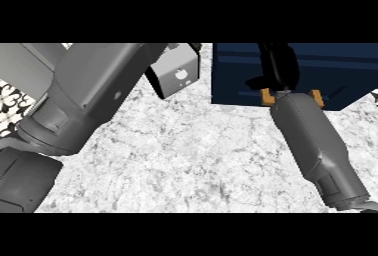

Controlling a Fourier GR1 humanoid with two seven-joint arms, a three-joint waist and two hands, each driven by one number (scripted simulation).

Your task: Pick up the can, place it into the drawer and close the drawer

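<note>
The dark blue drawer [332, 70] stands at the top right of the speckled counter. My right forearm runs up from the lower right, and my right hand [277, 67] shows as a narrow black shape lying over the drawer's left part, dark against dark. No can shows anywhere; I cannot tell whether the hand hides it. My left forearm fills the left side of the view and leaves it near the top centre, with my left hand [176, 71] out of view; a separate grey block with a black side shows just left of the drawer.
The pale speckled counter [199, 160] spreads between the two forearms. A black-and-white patterned surface [11, 102] shows at the left edge, behind the left arm.
</note>
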